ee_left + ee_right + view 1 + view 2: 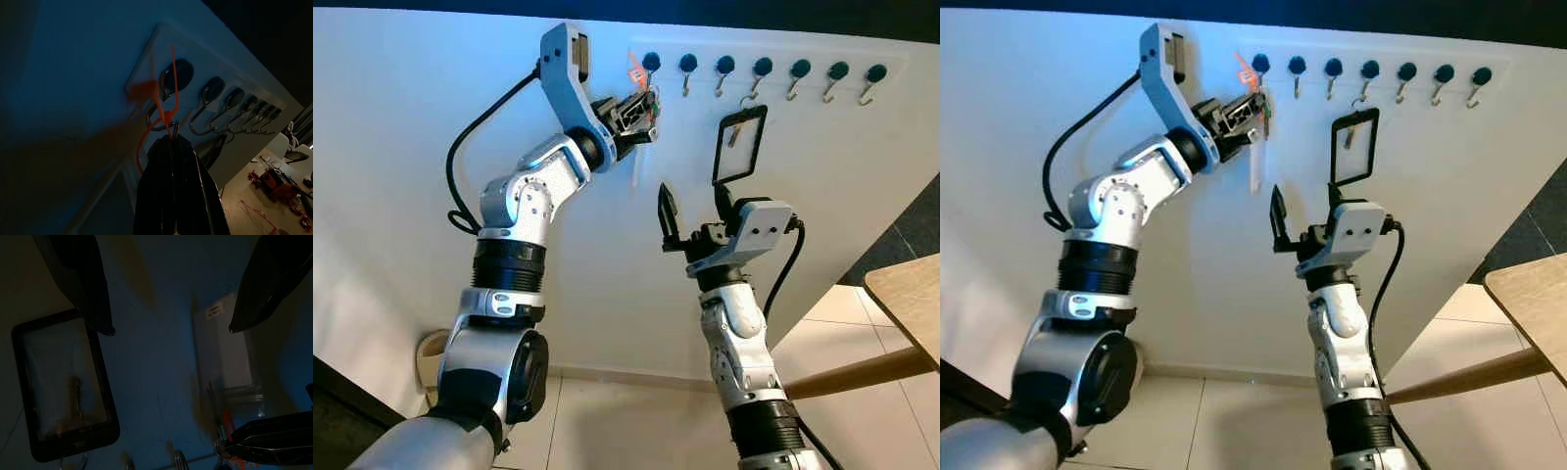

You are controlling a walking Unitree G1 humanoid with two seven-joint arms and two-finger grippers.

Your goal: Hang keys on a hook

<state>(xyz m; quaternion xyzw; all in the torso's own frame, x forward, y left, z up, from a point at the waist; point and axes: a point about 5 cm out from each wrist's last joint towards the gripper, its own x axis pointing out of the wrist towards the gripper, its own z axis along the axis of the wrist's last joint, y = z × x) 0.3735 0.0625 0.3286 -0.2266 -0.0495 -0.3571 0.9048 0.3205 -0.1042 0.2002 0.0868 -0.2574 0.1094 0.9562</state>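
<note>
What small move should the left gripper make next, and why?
Probably ease the left gripper down a little, then open. It is shut on the key ring with the orange tie, right at the leftmost hook; whether the ring is fully seated is unclear.

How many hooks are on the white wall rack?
7, in one row on the wall rack: the leftmost hook is at the left gripper, the fourth hook holds a black-framed tag, five are bare.

The left pincer (646, 110) is raised high with fingers pressed together, while the right pincer (693, 211) points upward, fingers spread.
</note>
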